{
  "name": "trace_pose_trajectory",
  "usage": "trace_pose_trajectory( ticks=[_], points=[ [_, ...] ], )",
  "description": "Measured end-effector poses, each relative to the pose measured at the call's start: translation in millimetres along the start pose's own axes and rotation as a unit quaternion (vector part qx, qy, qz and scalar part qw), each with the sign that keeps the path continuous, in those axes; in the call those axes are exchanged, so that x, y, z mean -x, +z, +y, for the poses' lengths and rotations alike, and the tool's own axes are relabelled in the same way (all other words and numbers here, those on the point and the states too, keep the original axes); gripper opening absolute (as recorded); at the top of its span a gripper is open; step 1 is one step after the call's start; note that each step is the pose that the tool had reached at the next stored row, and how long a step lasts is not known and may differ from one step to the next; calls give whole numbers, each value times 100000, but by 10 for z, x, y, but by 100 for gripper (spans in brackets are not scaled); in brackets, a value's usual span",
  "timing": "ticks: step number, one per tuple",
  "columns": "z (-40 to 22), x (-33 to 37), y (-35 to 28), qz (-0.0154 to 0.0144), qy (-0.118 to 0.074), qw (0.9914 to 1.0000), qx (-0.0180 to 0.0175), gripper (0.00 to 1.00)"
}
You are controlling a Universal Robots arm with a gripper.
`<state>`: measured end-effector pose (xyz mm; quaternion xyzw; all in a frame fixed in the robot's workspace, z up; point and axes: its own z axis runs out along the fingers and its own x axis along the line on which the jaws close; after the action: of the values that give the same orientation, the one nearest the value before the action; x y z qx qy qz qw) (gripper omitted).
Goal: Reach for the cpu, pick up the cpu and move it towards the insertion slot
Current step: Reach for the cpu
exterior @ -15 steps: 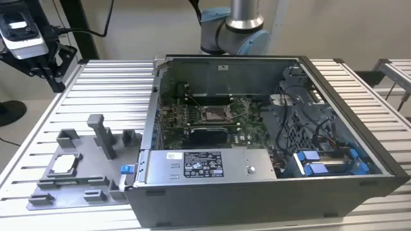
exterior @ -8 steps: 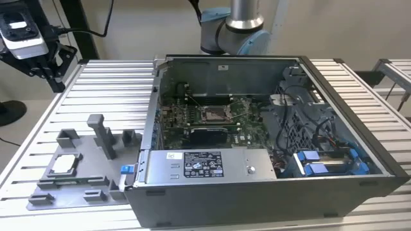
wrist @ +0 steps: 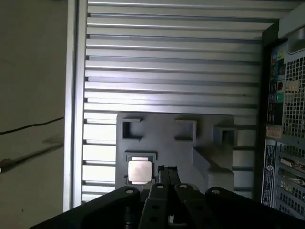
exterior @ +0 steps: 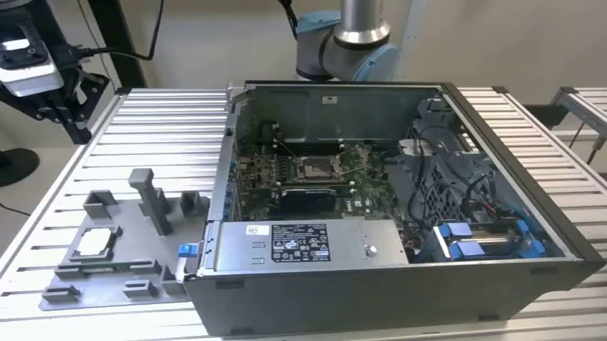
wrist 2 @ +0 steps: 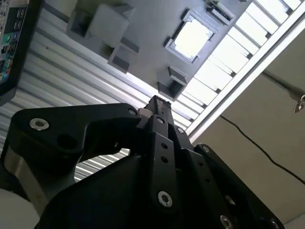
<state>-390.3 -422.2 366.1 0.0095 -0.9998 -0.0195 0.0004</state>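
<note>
Closest first: the gripper (wrist: 167, 171) hung above the grey fixture plate (wrist: 157, 126) and apart from it, its jaws pressed together with nothing between them. I judged the reach to be the step in hand, with no grasp made.

The cpu (wrist: 139, 171) lay flat in a square pocket of the plate, silver top up, on the plate's side away from the computer case (exterior: 379, 298). The pocket's raised lips looked meant to keep the chip square for a straight-down pick.

A tall post (exterior: 152, 195) stood on the plate between the cpu and the case, so I noted it as something in the way of a low carry.

Beyond the plate, the case wall rose just beside it. A white-labelled metal box (exterior: 298, 245) sat inside that wall. Farthest from the plate, the insertion slot (exterior: 316, 168) lay on the green motherboard (exterior: 256, 174), its frame looking open.
</note>
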Motion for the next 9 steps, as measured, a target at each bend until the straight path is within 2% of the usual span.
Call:
trace_pose_trajectory(
  ticks=[1, 5, 9],
  points=[
    [-24, -17, 1, 11, -1, 100000, -6, 0],
    [-48, -192, 8, -4, 2, 100000, 35, 0],
    [-50, -232, 8, 2, -2, 100000, 37, 0]
  ],
)
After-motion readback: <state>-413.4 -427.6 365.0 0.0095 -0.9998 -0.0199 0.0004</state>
